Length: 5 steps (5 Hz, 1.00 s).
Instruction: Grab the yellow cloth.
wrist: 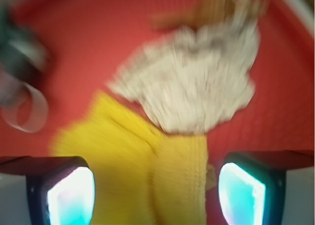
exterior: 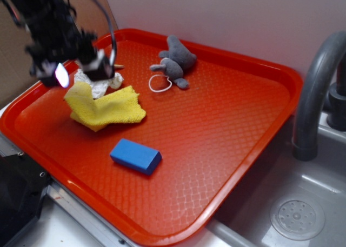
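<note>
Clutter crowds the red tray [exterior: 238, 149]: a white rag [wrist: 197, 87] touches the yellow cloth's [exterior: 105, 109] far edge, a grey plush toy [exterior: 175, 63] lies beyond, and a blue block [exterior: 135, 156] sits nearer the front rim. Above the cloth's left end hangs the pincer [wrist: 157, 190], spread wide and empty, cloth showing between its fingers [wrist: 71, 193]. Bare tray stretches rightward toward the sink [exterior: 303, 204].

A big red tray [exterior: 243, 149] sits beside a grey sink [exterior: 303, 204] with a curved tap [exterior: 316, 90]. On the tray lie a blue block [exterior: 135, 155] near the front, a grey toy mouse [exterior: 175, 63] near the back, and a small white rag [exterior: 100, 82].
</note>
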### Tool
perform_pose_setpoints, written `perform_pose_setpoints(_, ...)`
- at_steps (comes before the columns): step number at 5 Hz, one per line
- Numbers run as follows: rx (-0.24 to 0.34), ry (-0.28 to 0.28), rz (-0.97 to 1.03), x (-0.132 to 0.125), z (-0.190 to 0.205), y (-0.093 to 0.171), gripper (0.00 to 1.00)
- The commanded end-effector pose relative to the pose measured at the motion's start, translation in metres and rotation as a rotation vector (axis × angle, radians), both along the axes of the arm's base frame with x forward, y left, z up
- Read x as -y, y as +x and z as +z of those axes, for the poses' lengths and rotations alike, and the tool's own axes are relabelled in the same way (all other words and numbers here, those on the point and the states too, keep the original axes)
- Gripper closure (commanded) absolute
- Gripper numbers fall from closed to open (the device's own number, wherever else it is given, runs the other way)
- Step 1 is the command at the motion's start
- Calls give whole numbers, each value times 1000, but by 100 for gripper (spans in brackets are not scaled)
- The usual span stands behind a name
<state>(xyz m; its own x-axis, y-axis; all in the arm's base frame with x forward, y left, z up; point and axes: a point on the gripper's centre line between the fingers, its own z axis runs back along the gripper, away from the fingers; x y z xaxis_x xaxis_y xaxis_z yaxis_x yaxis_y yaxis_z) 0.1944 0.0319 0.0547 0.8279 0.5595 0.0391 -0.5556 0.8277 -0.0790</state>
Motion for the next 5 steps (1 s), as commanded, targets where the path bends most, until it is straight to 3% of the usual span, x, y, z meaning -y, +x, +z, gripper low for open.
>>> perform_pose_setpoints(1, -87, -123, -10, -1, -26, -2, 100)
perform_pose_setpoints(3, -81, -93, -62, 12, -12, -6, 100)
perform_pose_setpoints(4, -64, 32, -173, 8, 38, -13, 100)
perform_pose_setpoints(5, 150, 111, -321, 0, 86, -9, 100)
